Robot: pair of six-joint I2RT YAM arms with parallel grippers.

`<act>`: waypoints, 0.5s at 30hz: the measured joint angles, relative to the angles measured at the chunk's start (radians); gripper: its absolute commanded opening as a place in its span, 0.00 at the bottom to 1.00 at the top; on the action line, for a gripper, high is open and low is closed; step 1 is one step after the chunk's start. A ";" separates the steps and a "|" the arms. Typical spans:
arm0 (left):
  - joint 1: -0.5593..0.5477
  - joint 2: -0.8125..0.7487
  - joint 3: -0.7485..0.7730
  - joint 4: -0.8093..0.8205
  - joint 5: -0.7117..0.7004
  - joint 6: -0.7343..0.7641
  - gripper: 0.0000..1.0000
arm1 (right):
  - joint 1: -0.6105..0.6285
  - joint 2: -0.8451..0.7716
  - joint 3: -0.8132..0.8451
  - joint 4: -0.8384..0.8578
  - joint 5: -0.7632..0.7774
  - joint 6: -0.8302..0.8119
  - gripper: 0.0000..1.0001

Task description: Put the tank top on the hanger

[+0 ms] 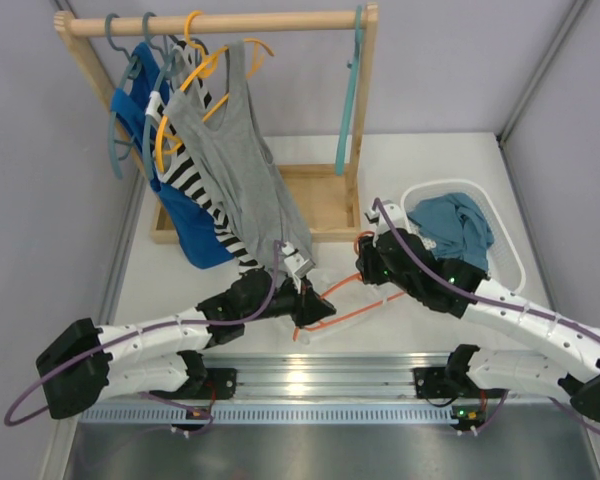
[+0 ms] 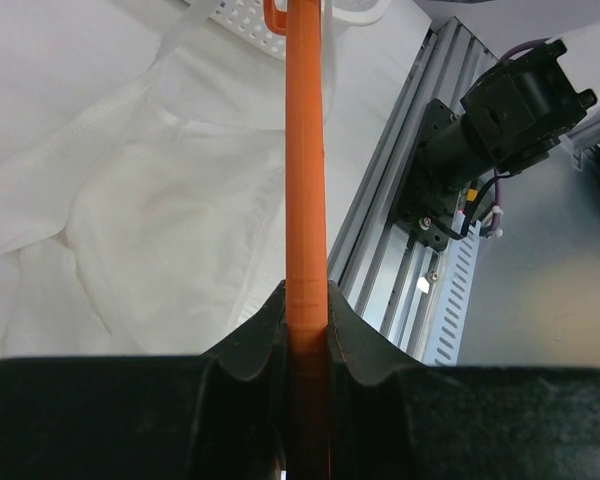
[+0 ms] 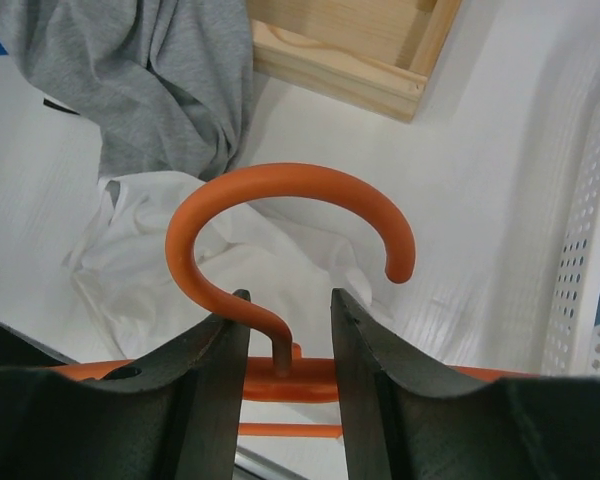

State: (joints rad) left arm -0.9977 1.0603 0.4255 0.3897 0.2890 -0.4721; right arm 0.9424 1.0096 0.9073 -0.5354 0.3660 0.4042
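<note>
Between the left fingers [image 2: 265, 340] runs the hanger [image 2: 305, 180], its orange bar pinched edge-on, with both pads closed flat against it. Just left of those fingers and below the bar lies the tank top [image 2: 160, 200], crumpled on the table [image 2: 40, 60] in soft folds with its straps already looped over the hanger. It looks thin and limp, so I'd expect it to weigh almost nothing, sag from wherever it is lifted and bunch rather than slide. A narrow strap or the neckline hem seems the sensible place to take it, should it need straightening on the hanger. The hanger looks light, stiff and smooth, and held this narrowly I think it could swivel. From above, the left arm stretches low from its base towards the middle of the table, wrist level.

Over to the right, the right fingers [image 3: 225, 340] stand parted to either side of the thin stem under the hook, with a gap showing on each side, so they straddle it without clamping. Beyond them the white fabric spreads under the hook, with a grey top [image 3: 150, 80] and a wooden rack base [image 3: 350, 50] further off and a laundry basket [image 3: 590, 250] to their right. That arm bends in from the right, wrist tipped downward.
</note>
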 measured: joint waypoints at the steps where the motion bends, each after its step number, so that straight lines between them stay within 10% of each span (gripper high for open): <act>1: 0.000 0.003 0.000 0.000 0.000 0.000 0.00 | 0.001 0.000 -0.004 0.004 0.006 0.002 0.36; 7: -0.001 0.018 0.006 0.010 -0.019 0.000 0.00 | 0.013 0.000 -0.011 0.027 0.034 0.020 0.00; 12: 0.000 0.039 0.019 0.011 -0.027 -0.002 0.00 | 0.018 0.001 -0.011 0.016 0.075 0.018 0.00; 15: -0.002 0.059 0.034 0.006 -0.033 -0.005 0.18 | 0.026 0.009 -0.011 0.008 0.111 0.023 0.00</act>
State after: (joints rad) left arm -0.9993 1.1194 0.4595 0.3958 0.2562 -0.4774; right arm 0.9680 1.0187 0.8967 -0.5274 0.4774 0.4271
